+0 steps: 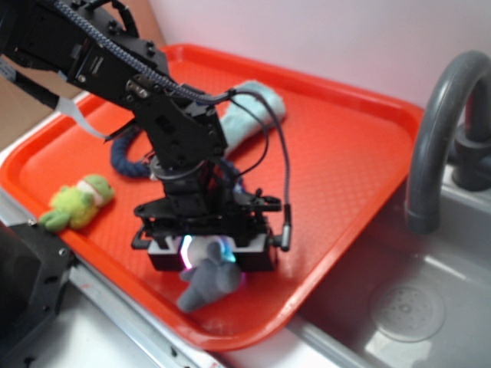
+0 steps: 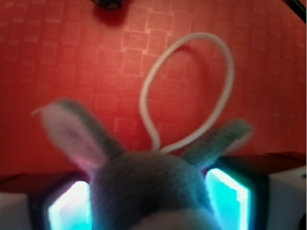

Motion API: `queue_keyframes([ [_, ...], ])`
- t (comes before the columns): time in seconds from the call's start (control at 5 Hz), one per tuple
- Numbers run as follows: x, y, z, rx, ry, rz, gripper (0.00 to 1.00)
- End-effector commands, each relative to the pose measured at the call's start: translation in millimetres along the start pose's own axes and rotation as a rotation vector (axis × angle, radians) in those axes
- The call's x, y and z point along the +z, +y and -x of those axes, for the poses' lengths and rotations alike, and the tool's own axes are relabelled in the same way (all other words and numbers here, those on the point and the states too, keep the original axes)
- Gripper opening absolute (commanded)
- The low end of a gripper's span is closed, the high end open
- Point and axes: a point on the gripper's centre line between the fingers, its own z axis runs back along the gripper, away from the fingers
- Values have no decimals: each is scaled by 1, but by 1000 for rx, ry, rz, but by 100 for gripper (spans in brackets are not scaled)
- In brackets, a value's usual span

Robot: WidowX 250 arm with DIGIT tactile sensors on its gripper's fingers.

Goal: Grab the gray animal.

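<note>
On the red tray (image 1: pixel 337 153) beside the sink (image 1: pixel 430 299), the gripper (image 1: pixel 211 253) has its fingers (image 2: pixel 225 199) open around the gray animal (image 1: pixel 207 282), near the tray's front rim. It should close the fingers firmly and lift straight.

Gray animal (image 1: pixel 207 282) on tray (image 1: pixel 337 176), btwn pincer (image 1: pixel 212 255) pads
</note>
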Motion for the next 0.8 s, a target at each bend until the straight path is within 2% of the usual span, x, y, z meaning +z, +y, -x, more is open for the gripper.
queue_keyframes([
  [0.0,20,2,-8,-13,-59,17,0],
  [0.2,55,11,-22,-54,-60,54,0],
  [0.4,98,29,-44,-218,-15,170,0],
  [0.6,137,39,-53,-317,-7,104,0],
])
